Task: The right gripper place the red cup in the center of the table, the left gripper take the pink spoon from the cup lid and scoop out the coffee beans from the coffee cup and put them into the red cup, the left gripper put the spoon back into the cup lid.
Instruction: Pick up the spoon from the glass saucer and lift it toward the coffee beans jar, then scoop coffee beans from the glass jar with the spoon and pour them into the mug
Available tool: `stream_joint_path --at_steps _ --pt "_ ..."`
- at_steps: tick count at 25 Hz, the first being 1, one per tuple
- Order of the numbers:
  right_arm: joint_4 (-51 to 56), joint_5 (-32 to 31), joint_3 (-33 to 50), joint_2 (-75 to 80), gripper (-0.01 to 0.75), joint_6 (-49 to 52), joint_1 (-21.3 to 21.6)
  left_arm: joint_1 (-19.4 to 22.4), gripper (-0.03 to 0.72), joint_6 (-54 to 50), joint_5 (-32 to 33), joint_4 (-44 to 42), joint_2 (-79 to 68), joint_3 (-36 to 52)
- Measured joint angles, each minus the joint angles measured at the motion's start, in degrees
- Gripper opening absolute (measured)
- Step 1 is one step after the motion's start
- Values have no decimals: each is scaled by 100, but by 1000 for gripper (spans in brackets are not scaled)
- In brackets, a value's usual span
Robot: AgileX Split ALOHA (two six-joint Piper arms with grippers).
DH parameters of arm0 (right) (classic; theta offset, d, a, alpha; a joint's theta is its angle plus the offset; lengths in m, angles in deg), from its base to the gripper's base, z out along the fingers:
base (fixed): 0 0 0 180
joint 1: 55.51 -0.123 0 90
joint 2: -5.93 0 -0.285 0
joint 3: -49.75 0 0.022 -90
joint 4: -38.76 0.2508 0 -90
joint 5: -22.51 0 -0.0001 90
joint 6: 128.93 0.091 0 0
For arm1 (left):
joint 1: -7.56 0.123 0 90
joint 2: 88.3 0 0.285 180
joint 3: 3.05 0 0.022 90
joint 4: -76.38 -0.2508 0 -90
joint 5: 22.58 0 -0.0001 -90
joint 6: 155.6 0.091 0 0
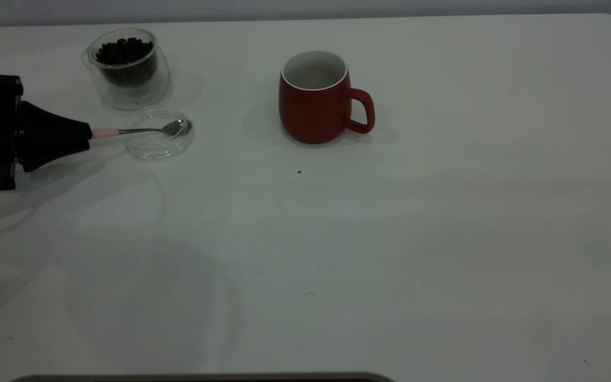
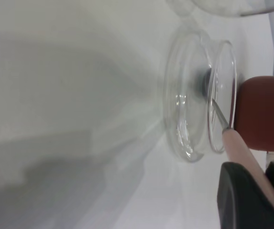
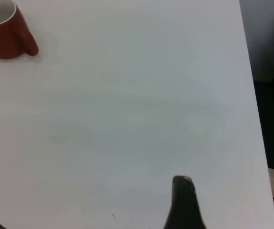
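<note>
The red cup [image 1: 313, 98] stands upright near the middle of the table [image 1: 390, 239], handle pointing right; its white inside looks empty. At far left the coffee cup [image 1: 128, 74] holds coffee beans [image 1: 123, 51]. Just in front of it lies the clear cup lid [image 1: 149, 154]. The pink spoon [image 1: 146, 130] reaches over the lid, metal bowl above the lid's far side. My left gripper [image 1: 89, 137] is shut on the spoon's pink handle [image 2: 244, 152]. The right gripper [image 3: 87, 217] hovers open over bare table, far from the red cup [image 3: 3, 36].
The table's right edge [image 3: 251, 119] runs beside the right gripper, with dark floor past it. A tiny dark speck [image 1: 299, 171] lies in front of the red cup. A dark strip [image 1: 204, 378] shows along the near edge.
</note>
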Motion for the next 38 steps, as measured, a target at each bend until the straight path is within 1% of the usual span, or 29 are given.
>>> stream_joint_path --at_steps 8,16,21,24,29,34,36,38 --pt "0 0 0 0 585 0 0 54 128 -38 169 -68 22 0" --pt "0 0 0 -2 585 0 0 383 128 -663 243 -927 355 0" --pt "0 0 0 -2 585 0 0 547 128 -862 865 -1224 585 0" --pt "0 0 0 -2 585 0 0 551 128 -813 1038 -1284 806 -129" --pt "0 0 0 -2 585 0 0 551 128 -1000 1068 -1444 1200 -686" --pt "0 0 0 -2 585 0 0 664 128 -1135 1143 -1444 1337 -1404" --pt "0 0 0 -2 585 0 0 671 128 -1162 957 -1449 1331 -1542" --pt "0 0 0 -2 585 0 0 658 128 -1171 521 -1449 1331 -1560"
